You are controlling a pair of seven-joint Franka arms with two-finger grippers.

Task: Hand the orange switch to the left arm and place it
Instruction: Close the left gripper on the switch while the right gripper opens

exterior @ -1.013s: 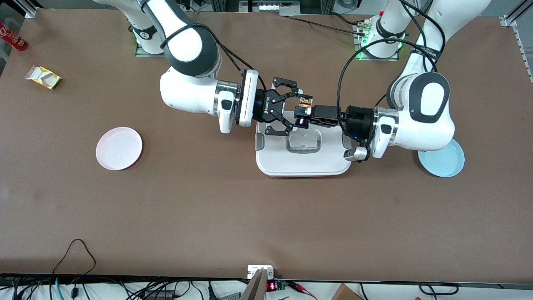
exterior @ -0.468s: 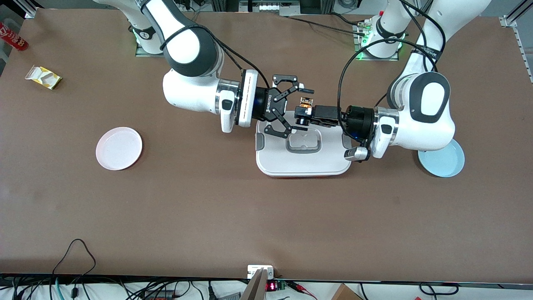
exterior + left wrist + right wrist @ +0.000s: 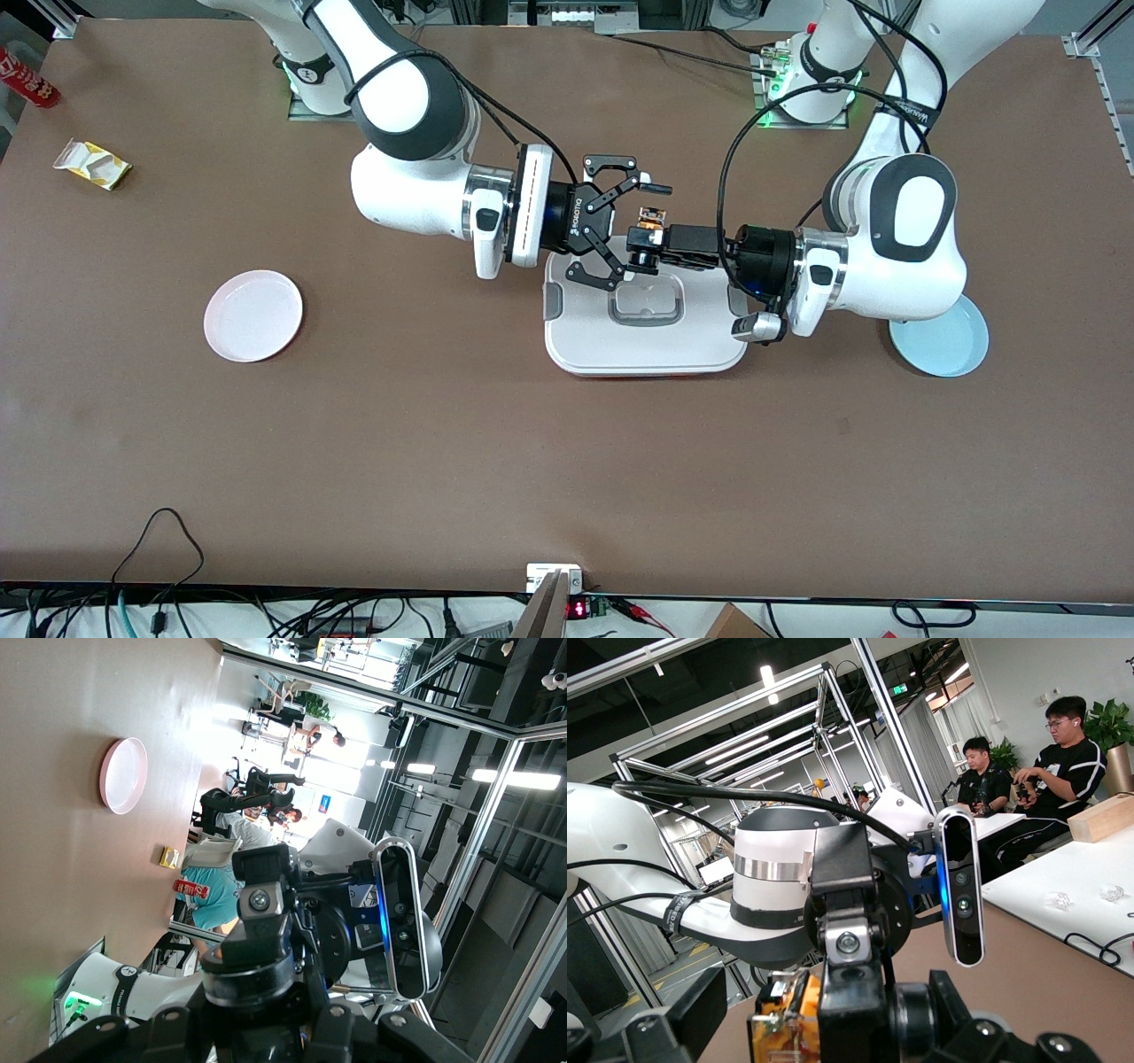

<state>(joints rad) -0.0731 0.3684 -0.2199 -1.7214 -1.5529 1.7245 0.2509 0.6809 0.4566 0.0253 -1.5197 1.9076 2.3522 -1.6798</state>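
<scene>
Orange switch [image 3: 653, 219] up in the air over the box's edge nearest the robot bases, clamped in the left gripper [image 3: 645, 239], whose fingers are closed on it. In the right wrist view the switch [image 3: 786, 1028] shows as an orange body just beside the black finger of the left gripper [image 3: 850, 992].

Right gripper [image 3: 640, 232] faces the left one across the switch, over the same part of the box; its fingers are spread wide, one above and one below the switch, touching nothing that can be seen.

White box [image 3: 647, 341] sits on the brown table [image 3: 532, 461], lid on, grey clips at both ends.

Pink plate [image 3: 253, 315] lies toward the right arm's end, well apart from the box. Light blue plate [image 3: 943, 347] lies toward the left arm's end, partly under the left arm. Yellow packet [image 3: 93, 165] and red can [image 3: 27, 78] near the table corner at the right arm's end.
</scene>
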